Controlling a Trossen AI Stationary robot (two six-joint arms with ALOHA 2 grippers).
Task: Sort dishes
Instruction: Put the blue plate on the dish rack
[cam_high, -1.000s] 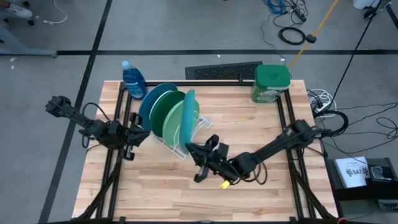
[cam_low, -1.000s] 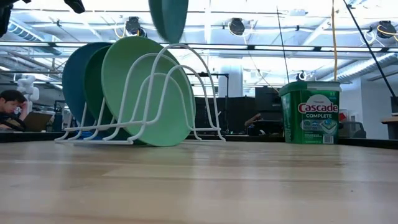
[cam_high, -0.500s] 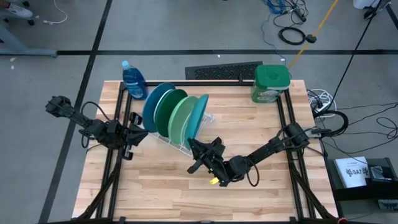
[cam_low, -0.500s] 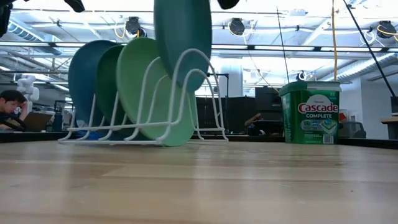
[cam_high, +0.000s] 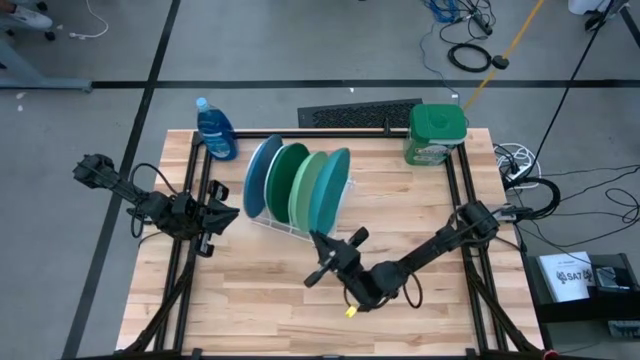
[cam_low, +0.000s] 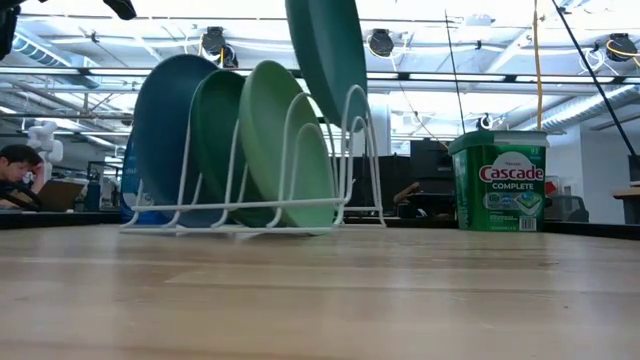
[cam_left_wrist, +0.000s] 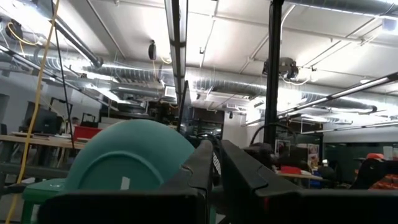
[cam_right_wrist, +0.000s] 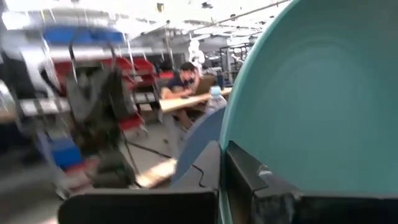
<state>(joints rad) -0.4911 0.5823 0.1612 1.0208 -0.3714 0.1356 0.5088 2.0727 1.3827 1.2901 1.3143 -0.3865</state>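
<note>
A white wire rack stands at the table's far middle. A blue plate, a dark green plate and a light green plate stand on edge in its slots. My right gripper, just near of the rack, is shut on a teal plate. That plate is above the rack's last slot, its lower edge among the tops of the wire loops. My left gripper waits shut, left of the rack. My right gripper pinches the teal plate's rim on its near side between the two fingers. The fingers come from the table's near side, about level. The plate stands on edge, tilted like the racked plates, high above the rack's base. I cannot tell whether it touches the wires.
A blue bottle stands at the far left corner and a green-lidded tub at the far right. A black keyboard-like thing lies along the far edge. Bare wood spreads across the near half.
My right gripper has sunk and rolled, carrying the teal plate down from above the rack to its last slot, and the plate has turned to line up with the others. The rack with its three plates has turned about and slid a little toward the right.
</note>
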